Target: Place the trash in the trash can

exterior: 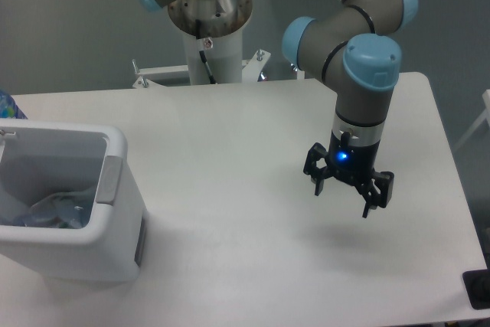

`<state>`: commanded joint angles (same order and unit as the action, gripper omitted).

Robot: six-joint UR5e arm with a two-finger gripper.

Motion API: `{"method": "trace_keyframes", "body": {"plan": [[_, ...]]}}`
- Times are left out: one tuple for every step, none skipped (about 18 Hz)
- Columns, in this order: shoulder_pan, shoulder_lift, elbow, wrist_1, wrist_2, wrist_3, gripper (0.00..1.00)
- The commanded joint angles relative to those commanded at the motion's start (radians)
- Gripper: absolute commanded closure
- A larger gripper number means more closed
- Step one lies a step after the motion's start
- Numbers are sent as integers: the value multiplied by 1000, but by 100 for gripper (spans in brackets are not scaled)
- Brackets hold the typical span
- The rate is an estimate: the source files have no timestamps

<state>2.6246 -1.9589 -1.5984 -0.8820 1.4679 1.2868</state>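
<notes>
The gripper (342, 199) hangs above the white bench (253, 258) at about 3 o'clock, jaws spread wide and empty. The crushed bottle (53, 210) lies inside the white trash can (115, 212) at 9 o'clock.

One fixed camera sits high at the front, looking down and across the tabletop (230, 212) toward the arm's base (208, 32) at the far edge, medium-close.
</notes>
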Motion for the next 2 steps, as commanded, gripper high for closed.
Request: {"method": "trace_keyframes", "body": {"plan": [[0, 2, -6, 0, 11, 14, 0], [-2, 0, -12, 0, 18, 16, 0]]}}
